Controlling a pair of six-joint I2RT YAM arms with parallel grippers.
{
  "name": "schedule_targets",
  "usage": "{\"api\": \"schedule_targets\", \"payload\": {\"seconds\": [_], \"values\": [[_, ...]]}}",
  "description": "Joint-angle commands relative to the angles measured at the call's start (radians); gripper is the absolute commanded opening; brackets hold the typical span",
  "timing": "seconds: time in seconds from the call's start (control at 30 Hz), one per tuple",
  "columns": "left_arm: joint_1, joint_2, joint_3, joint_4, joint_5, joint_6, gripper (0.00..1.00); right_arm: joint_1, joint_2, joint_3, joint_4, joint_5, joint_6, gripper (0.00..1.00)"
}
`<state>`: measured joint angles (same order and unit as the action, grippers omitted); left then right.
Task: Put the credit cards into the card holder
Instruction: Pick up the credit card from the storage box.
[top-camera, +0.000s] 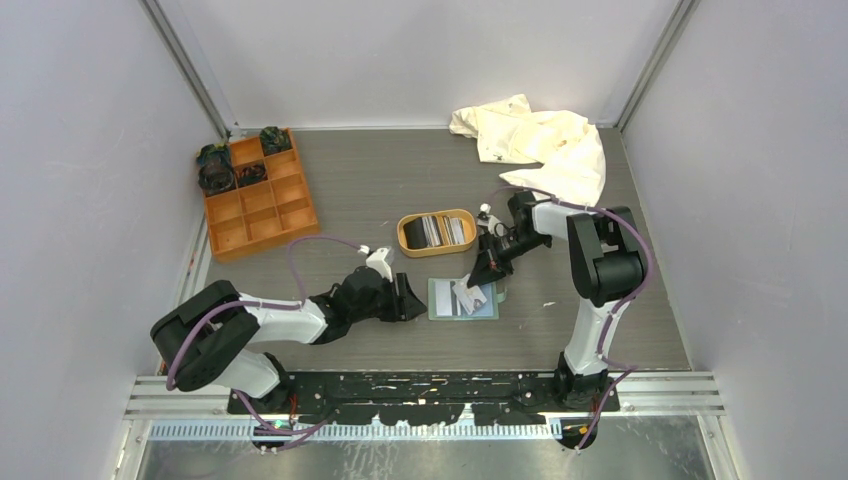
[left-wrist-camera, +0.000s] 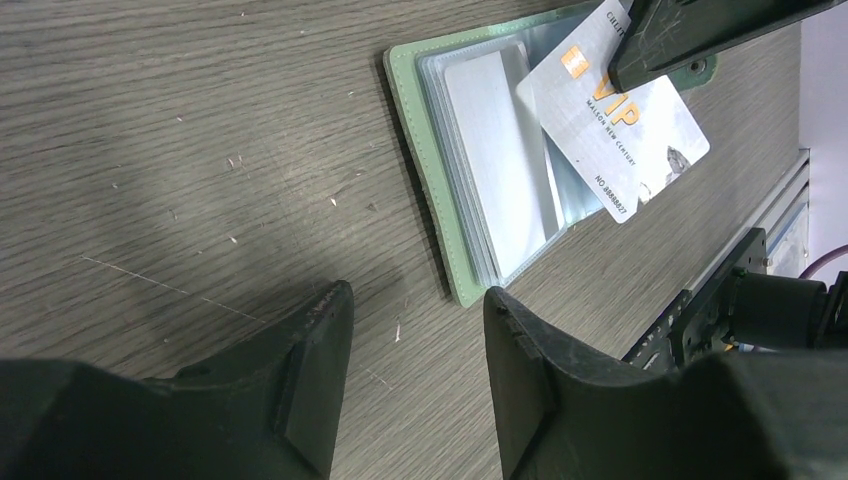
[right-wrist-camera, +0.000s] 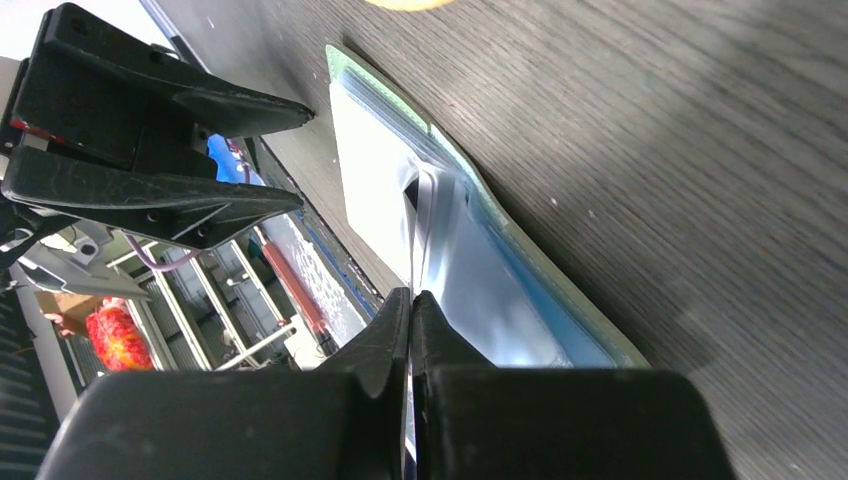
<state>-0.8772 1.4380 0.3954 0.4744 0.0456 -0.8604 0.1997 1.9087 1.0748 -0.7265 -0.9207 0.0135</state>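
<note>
The sage-green card holder (top-camera: 480, 308) lies open on the table with its clear sleeves up, also in the left wrist view (left-wrist-camera: 425, 170) and the right wrist view (right-wrist-camera: 560, 290). My right gripper (top-camera: 472, 283) is shut on a grey-white credit card (left-wrist-camera: 612, 130) marked VIP. It holds the card tilted over the holder's sleeves, seen edge-on (right-wrist-camera: 413, 235) in the right wrist view. Whether the card's corner is inside a sleeve I cannot tell. My left gripper (left-wrist-camera: 418, 300) stands open just left of the holder (top-camera: 418, 301), with nothing between its fingers. More credit cards (top-camera: 440, 230) stand in an oval tan tray (top-camera: 404, 238).
An orange compartment box (top-camera: 258, 195) with dark items in its far cells sits at the back left. A crumpled cream cloth (top-camera: 540, 145) lies at the back right. The tan tray is just behind the holder.
</note>
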Motion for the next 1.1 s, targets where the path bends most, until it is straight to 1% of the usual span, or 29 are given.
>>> {"api": "schedule_targets", "payload": {"seconds": [0.0,0.13,0.3,0.57,0.83,1.07], "values": [[-0.005,0.000,0.026,0.032,-0.003,-0.007,0.51,-0.009,-0.022,0.009,-0.002,0.014,-0.009,0.01],[-0.005,-0.007,0.023,0.032,-0.003,-0.012,0.51,-0.038,-0.053,-0.027,0.016,0.089,-0.010,0.01],[-0.005,-0.008,0.027,0.030,0.000,-0.015,0.51,-0.042,-0.055,-0.026,0.011,0.118,-0.009,0.01],[-0.006,0.002,0.031,0.031,0.008,-0.019,0.51,-0.043,-0.042,-0.020,0.002,0.044,-0.044,0.01],[-0.011,0.007,0.040,0.027,0.004,-0.031,0.51,-0.051,-0.101,-0.027,-0.022,0.003,-0.082,0.01],[-0.018,0.043,0.075,0.009,-0.003,-0.033,0.50,-0.049,-0.053,-0.011,-0.045,-0.007,-0.089,0.01]]}}
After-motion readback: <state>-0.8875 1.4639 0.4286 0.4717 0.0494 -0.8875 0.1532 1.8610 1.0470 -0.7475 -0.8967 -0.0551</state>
